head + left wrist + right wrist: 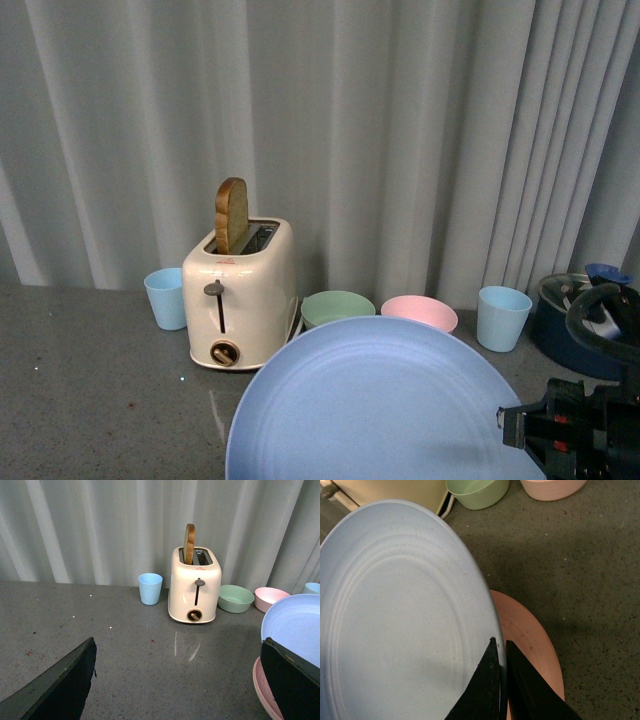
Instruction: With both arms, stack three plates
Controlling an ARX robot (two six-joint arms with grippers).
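Two plates are showing in the wrist views, while the front view is giving only one. The large round matte light blue plate (375, 400) is filling the near part of the front view, held above the grey speckled table (90, 400) by its right rim. The right wrist view is revealing what the front view is hiding: a large round matte pink plate (530, 640) is lying flat on the table under the blue plate's right edge, peeking out beside it. The left wrist view is also catching a sliver of that pink plate below the blue one. No third plate is in sight.

Along the table's far edge, against the pale pleated curtain (400, 130), a cream toaster (240, 295) with a slice of brown bread (231, 215) is standing between a light blue cup (165, 298) and a small green bowl (337, 308), a small pink bowl (419, 312) and a second light blue cup (502, 317). The table's near left stretch is lying bare.

The right hand (501, 680) is reaching in from the right, its black fingers pinched tight over the blue plate's rim. The left hand (177, 680) is hanging spread wide above the bare table, gripping nothing.
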